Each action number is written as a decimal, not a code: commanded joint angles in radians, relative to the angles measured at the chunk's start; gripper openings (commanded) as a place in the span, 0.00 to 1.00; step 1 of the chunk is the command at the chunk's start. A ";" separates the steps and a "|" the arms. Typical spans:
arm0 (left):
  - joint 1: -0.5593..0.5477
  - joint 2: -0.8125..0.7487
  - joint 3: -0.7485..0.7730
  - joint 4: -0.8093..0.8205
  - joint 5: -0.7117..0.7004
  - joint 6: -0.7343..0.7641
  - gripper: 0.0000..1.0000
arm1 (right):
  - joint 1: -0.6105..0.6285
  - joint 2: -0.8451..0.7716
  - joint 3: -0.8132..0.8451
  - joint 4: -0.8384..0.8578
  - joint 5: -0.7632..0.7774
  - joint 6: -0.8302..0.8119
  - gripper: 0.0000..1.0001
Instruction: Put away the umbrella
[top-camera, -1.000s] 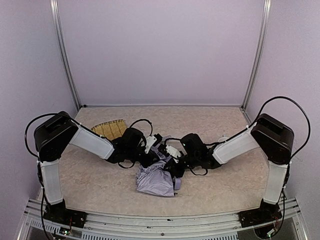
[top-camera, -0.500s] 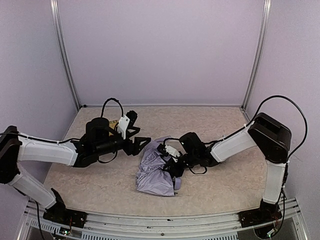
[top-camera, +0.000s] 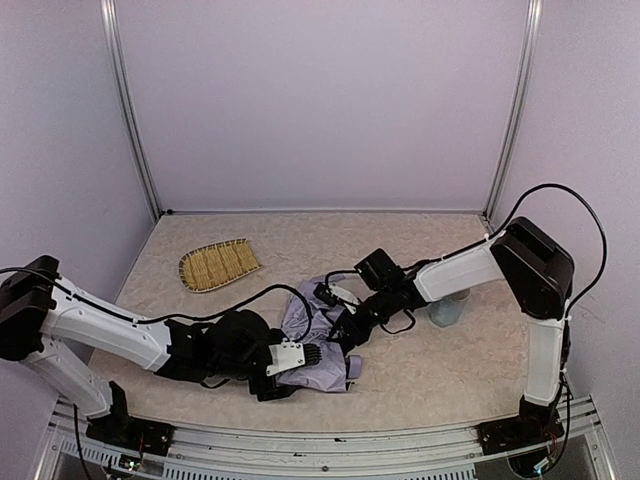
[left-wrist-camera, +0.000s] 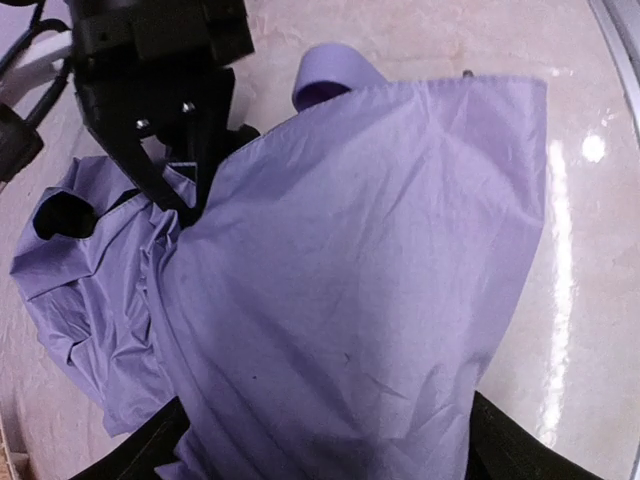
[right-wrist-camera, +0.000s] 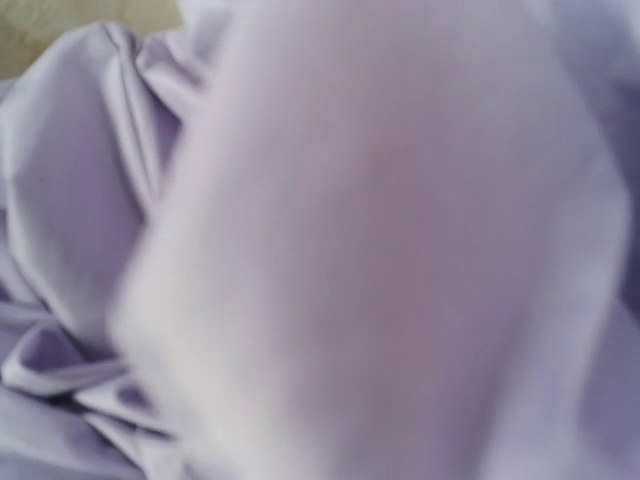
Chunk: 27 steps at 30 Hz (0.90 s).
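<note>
The umbrella (top-camera: 322, 345) lies collapsed mid-table as a crumpled heap of pale lavender fabric; its shaft and handle are hidden. My left gripper (top-camera: 300, 357) lies low at the heap's near-left edge. In the left wrist view its fingers (left-wrist-camera: 140, 455) stand wide apart at the bottom corners, open, with umbrella fabric (left-wrist-camera: 380, 260) spread between them. My right gripper (top-camera: 345, 322) comes in from the far right and is shut, pinching a fold of the canopy (left-wrist-camera: 188, 200). Blurred lavender fabric (right-wrist-camera: 300, 250) fills the right wrist view and hides its fingers.
A woven straw fan-shaped tray (top-camera: 218, 265) lies at the back left. Beside the right forearm stands a light blue cup (top-camera: 447, 308). Lavender walls with metal posts enclose the table, and a metal rail (top-camera: 320, 440) runs along its near edge.
My left arm swung away to the left, then came low round to the umbrella's near-left edge, and its gripper opened. The right arm stretched out, keeping hold of the fabric, and uncovered the cup.
</note>
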 joint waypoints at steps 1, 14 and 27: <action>0.022 0.095 0.084 -0.087 -0.027 0.134 0.86 | -0.013 0.081 0.030 -0.189 0.006 -0.065 0.00; 0.126 0.357 0.296 -0.272 0.118 0.067 0.53 | -0.037 0.017 0.033 -0.182 -0.057 -0.055 0.00; 0.217 0.433 0.389 -0.447 0.450 -0.064 0.27 | -0.118 -0.405 -0.145 -0.094 0.157 0.013 0.66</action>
